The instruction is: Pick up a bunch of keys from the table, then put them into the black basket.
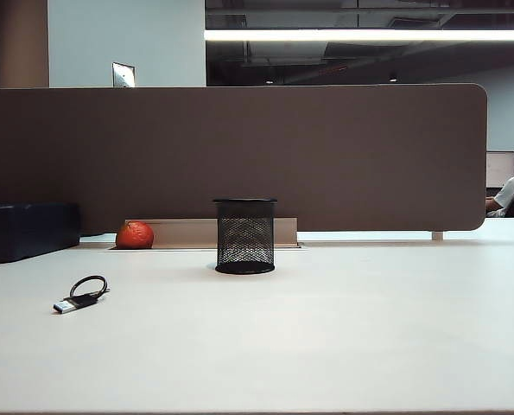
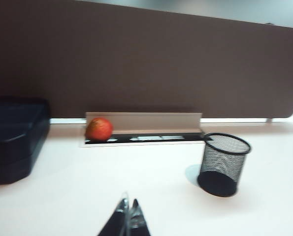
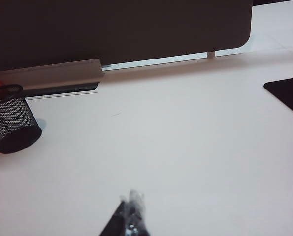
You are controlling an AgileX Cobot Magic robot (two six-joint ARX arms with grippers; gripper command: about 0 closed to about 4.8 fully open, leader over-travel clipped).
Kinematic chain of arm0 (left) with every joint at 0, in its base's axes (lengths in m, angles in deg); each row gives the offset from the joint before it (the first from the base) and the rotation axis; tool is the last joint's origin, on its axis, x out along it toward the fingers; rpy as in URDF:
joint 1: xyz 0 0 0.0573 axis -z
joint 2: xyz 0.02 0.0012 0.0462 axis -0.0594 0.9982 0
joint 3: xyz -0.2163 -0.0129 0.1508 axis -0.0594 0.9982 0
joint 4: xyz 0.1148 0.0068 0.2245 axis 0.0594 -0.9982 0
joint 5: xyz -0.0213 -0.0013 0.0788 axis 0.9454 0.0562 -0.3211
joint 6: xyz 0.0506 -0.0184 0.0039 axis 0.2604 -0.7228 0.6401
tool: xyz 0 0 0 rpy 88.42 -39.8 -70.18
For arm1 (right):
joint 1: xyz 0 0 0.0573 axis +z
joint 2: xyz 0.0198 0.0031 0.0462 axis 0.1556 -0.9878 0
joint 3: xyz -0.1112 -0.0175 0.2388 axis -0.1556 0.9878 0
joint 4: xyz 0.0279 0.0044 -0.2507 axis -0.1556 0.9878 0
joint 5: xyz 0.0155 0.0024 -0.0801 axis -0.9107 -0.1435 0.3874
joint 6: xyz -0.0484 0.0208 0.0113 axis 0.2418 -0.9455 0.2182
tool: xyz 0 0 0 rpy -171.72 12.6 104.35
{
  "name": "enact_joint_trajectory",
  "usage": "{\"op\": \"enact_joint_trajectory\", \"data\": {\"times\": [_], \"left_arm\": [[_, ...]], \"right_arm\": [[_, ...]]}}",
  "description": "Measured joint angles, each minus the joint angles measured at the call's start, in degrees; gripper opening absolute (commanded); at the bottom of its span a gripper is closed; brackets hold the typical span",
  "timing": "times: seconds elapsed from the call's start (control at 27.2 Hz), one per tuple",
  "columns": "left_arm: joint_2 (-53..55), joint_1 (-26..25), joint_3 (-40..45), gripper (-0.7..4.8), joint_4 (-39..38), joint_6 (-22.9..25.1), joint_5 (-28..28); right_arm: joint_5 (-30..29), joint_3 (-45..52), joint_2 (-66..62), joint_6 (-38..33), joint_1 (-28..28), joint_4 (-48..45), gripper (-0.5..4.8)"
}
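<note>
Nearest the exterior camera, a broad off-white table (image 1: 343, 346) stretches smooth and bare across the foreground. On its left part lies the bunch of keys (image 1: 81, 295): a thin black cord looped into a small oval, joined to a short silver-white rectangular piece that points toward the table's left edge. It rests flat, with open surface on every side, well apart from everything else.

Neither arm shows in the exterior view. The left gripper (image 2: 128, 216) appears only in the left wrist view as two dark fingertips pressed together, holding nothing, above bare tabletop. The right gripper (image 3: 130, 216) appears in the right wrist view the same way, fingertips closed together and empty, over plain white surface. The keys are in neither wrist view.

Farther back, near the middle of the table, the black basket (image 1: 245, 236) stands upright: a small wire-mesh cylinder with a solid black rim and base, open at the top, with clear surface around it.

Behind and left of the basket, an orange-red ball (image 1: 135, 235) sits beside a low beige tray edge (image 1: 196, 232). At the far left, a dark blue box (image 1: 28, 230) rests against the back. A flat black mat corner (image 3: 289, 94) lies off to the right in the right wrist view.

A tall brown partition (image 1: 239, 147) closes off the table's far edge.
</note>
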Motion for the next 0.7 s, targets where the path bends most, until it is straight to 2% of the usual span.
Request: {"op": "enact_joint_trajectory", "data": {"times": [0.07, 0.22, 0.26, 0.4, 0.51, 0.7], "left_arm": [[0.0, 0.0, -2.29, -0.01, -3.69, 0.0, 1.84], [0.02, 0.0, -5.51, 0.01, -9.38, 0.0, 3.91], [0.02, 0.0, -6.38, 0.27, -10.38, -0.02, 4.17], [0.02, 0.0, -11.67, 0.37, -15.21, 0.0, 5.38], [0.02, 0.0, -14.19, 0.88, -18.25, -0.02, 6.71], [0.46, 0.0, -17.64, 0.89, -23.56, -0.02, 9.68]], "right_arm": [[-0.2, -2.89, 0.0, -2.67, -0.02, 3.39, -0.06], [-1.99, -7.17, 0.0, -3.41, -0.02, 7.32, -0.06], [-2.27, -8.57, 0.0, -3.52, 0.0, 8.41, -0.06], [-4.39, -15.61, -0.02, -4.68, -0.02, 16.22, -0.06], [-6.95, -18.8, -0.24, -7.8, -0.02, 20.2, -0.06], [-12.61, -24.11, -3.3, -15.04, -0.02, 25.51, -0.06]]}}
